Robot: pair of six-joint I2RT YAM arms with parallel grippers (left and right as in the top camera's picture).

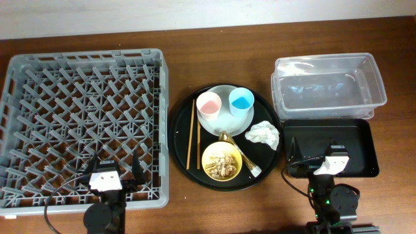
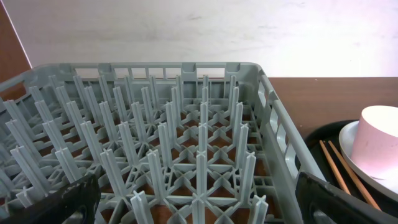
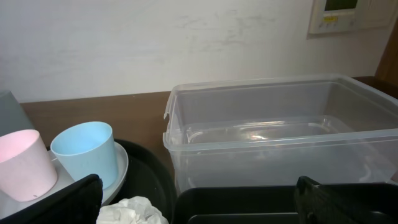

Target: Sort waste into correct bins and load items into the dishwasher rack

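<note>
The grey dishwasher rack fills the left side. A round black tray in the middle holds a pale plate with a pink cup and a blue cup, two chopsticks, a yellow bowl of food scraps, a gold wrapper and a white tissue. The clear tub and the shallow black tray stand at the right. My left gripper is open over the rack's near edge. My right gripper is open over the black tray.
The left wrist view shows the rack's pegs, the pink cup and the chopsticks. The right wrist view shows both cups, the tissue and the clear tub against a white wall.
</note>
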